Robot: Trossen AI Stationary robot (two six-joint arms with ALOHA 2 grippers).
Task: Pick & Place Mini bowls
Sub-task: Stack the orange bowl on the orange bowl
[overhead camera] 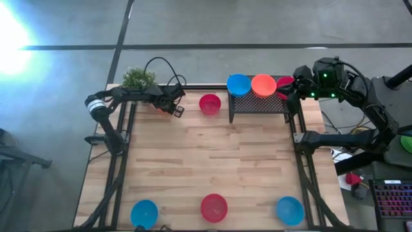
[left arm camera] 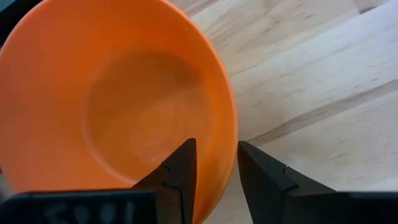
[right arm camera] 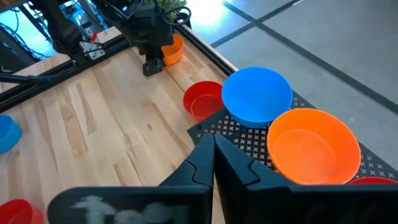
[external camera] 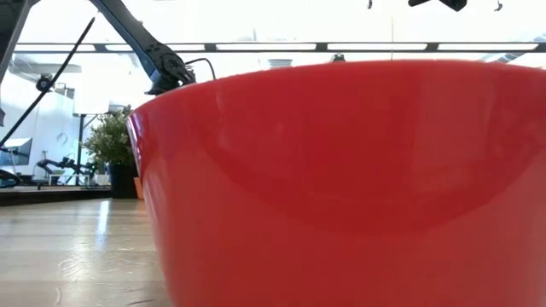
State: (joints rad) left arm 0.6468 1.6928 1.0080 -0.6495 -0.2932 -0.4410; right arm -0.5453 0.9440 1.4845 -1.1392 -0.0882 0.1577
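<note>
One orange mini bowl sits on the tabletop at the far left corner, near the potted plant. I see my left gripper astride its rim, jaws parted, one finger inside and one outside. My right gripper waits with jaws closed and empty by the rack holding a blue bowl and another orange bowl.
</note>
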